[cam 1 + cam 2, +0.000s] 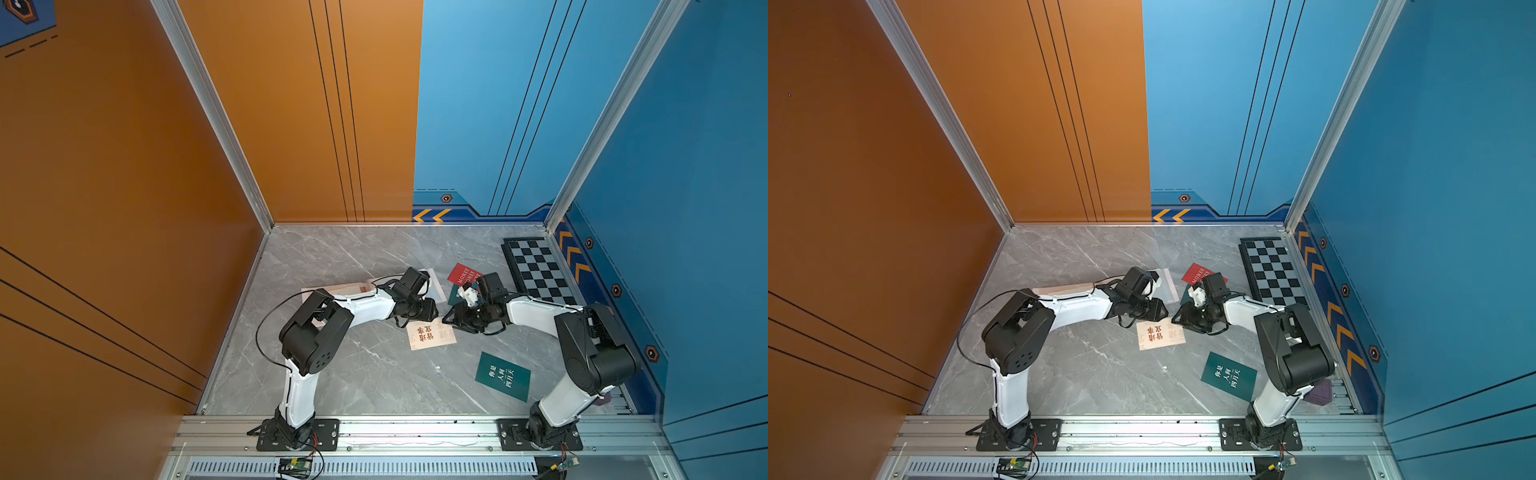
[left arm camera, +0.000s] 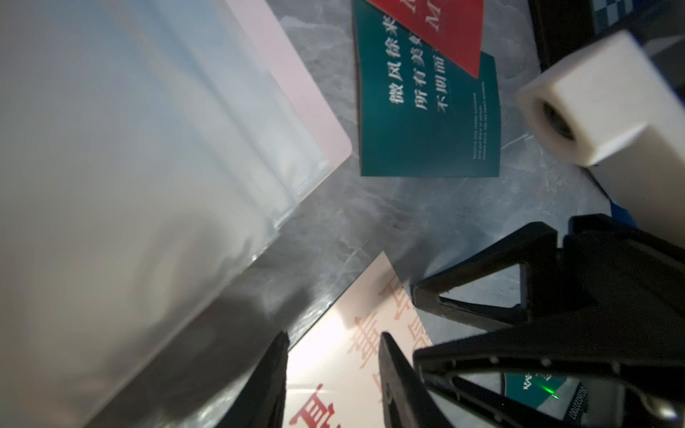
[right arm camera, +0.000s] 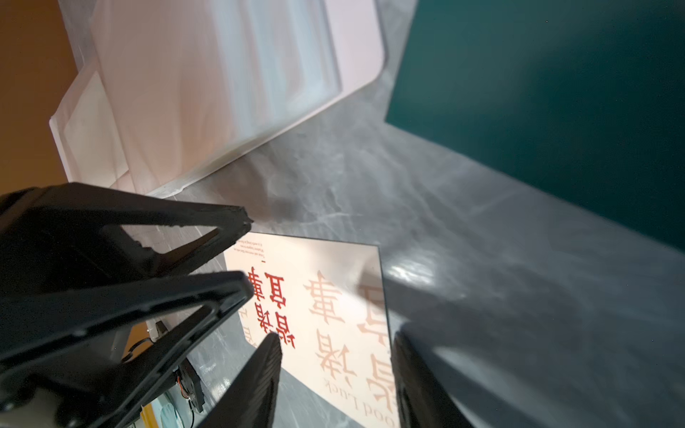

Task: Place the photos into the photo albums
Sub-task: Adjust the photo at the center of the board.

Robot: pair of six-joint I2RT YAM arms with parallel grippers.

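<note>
Both spread, left hand (image 2: 333, 335) and right hand (image 3: 336, 335) straddle edges of the cream card (image 1: 428, 336), open tabletop (image 1: 374, 374) beyond.

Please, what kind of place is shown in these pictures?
Probably a robot test cell: an aluminium frame holds orange and blue wall panels, and the left arm and right arm are bolted to a rail at the edge of a marble-look tabletop.

Your left arm (image 1: 365, 307), right arm (image 1: 536, 311): white shells, bulky black joints. Thin black cable (image 1: 257, 332) runs along left arm. Left hand (image 2: 333, 341), right hand (image 3: 335, 341): black, hollow triangular fingers. Black base plates (image 1: 328, 432), silver screws. White block (image 2: 600, 103), round hole, on right wrist.
</note>
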